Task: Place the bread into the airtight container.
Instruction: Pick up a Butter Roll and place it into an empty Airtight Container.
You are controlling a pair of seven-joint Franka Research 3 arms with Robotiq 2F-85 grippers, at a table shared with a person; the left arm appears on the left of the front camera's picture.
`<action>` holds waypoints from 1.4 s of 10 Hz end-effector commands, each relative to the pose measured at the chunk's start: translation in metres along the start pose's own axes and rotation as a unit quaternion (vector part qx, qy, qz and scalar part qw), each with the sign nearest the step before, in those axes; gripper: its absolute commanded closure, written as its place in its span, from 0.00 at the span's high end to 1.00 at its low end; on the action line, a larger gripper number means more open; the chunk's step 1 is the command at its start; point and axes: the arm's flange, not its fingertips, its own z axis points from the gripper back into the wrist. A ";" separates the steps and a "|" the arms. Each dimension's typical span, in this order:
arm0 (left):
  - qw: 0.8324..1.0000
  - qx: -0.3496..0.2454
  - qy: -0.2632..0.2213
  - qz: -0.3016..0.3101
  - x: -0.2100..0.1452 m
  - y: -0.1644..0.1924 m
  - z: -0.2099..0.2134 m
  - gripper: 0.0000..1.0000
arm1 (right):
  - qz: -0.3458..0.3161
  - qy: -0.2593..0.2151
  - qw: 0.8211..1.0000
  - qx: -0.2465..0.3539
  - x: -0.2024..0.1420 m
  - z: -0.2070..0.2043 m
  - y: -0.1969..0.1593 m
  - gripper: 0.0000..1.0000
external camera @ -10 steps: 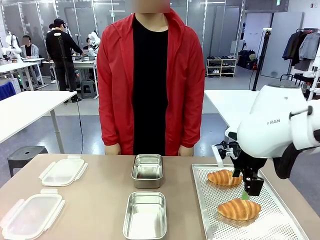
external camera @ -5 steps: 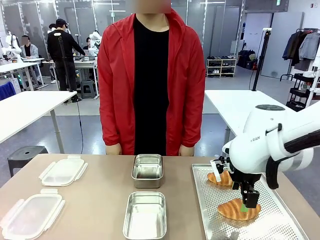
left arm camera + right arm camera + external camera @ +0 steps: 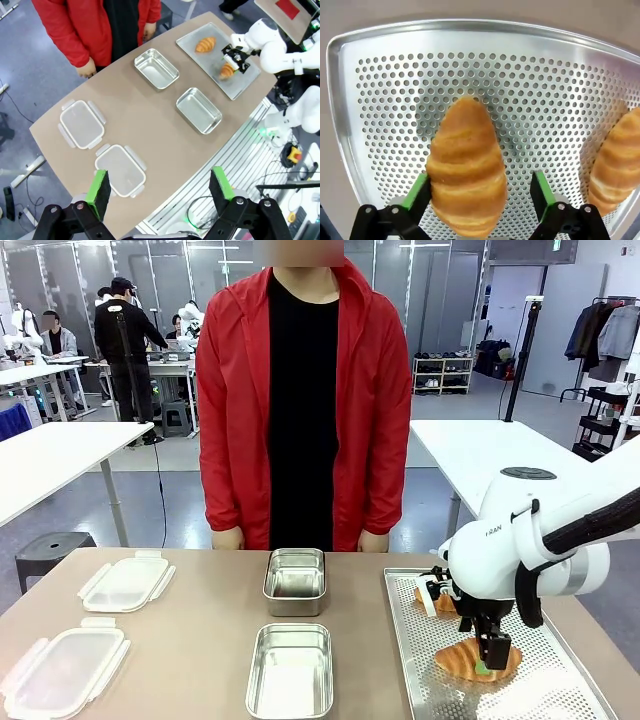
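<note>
While my right gripper (image 3: 479, 186) stands open around the near croissant (image 3: 465, 160) on the tray (image 3: 560, 100), one pad (image 3: 419, 190) touching, I should close softly and centred, then lift toward the steel container (image 3: 290, 670).

An open-plan laboratory hall is shown, as indicated by a white table (image 3: 50, 455), a staffed far desk (image 3: 170, 367), a shelf rack (image 3: 443, 375) and a clothes rail (image 3: 600, 330).

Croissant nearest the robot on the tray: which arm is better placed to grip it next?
Right. The right pincer straddles that croissant on the perforated tray, jaws open; the left pincer hangs high above the table, far off.
</note>
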 end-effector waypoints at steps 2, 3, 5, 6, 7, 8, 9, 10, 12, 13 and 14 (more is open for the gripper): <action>1.000 -0.001 0.002 -0.004 0.001 -0.002 0.002 1.00 | 0.006 -0.010 1.000 0.005 -0.003 -0.009 -0.006 0.81; 1.000 -0.001 0.002 -0.004 0.001 -0.002 0.002 1.00 | 0.005 -0.007 1.000 0.002 -0.003 -0.007 -0.005 0.68; 1.000 -0.001 0.002 -0.004 0.001 -0.002 0.002 1.00 | 0.003 -0.003 1.000 0.003 -0.003 -0.004 -0.004 0.48; 1.000 -0.001 0.002 -0.004 0.001 -0.002 0.002 1.00 | -0.003 -0.006 1.000 0.014 -0.002 0.006 -0.002 0.47; 1.000 -0.001 0.002 -0.004 0.001 -0.002 0.002 1.00 | -0.003 -0.004 1.000 0.009 0.000 0.022 0.001 0.47; 1.000 -0.001 0.002 -0.004 0.001 -0.002 0.002 1.00 | -0.002 0.000 1.000 0.010 0.005 0.046 0.005 0.47; 1.000 -0.001 0.002 -0.004 0.001 -0.002 0.002 1.00 | -0.004 -0.002 1.000 0.015 0.013 0.069 0.007 0.47; 1.000 -0.001 0.002 -0.004 0.001 -0.002 0.002 1.00 | -0.010 -0.010 1.000 0.019 0.021 0.095 0.008 0.47; 1.000 -0.001 0.002 -0.004 0.001 -0.002 0.002 1.00 | -0.049 -0.006 0.999 0.005 0.046 0.146 0.011 0.47; 1.000 -0.001 0.002 -0.004 0.001 -0.002 0.002 1.00 | -0.063 0.009 0.998 0.005 0.060 0.164 0.015 0.47; 1.000 -0.001 0.002 -0.004 0.001 -0.002 0.002 1.00 | -0.078 0.016 0.997 0.003 0.075 0.176 0.021 0.47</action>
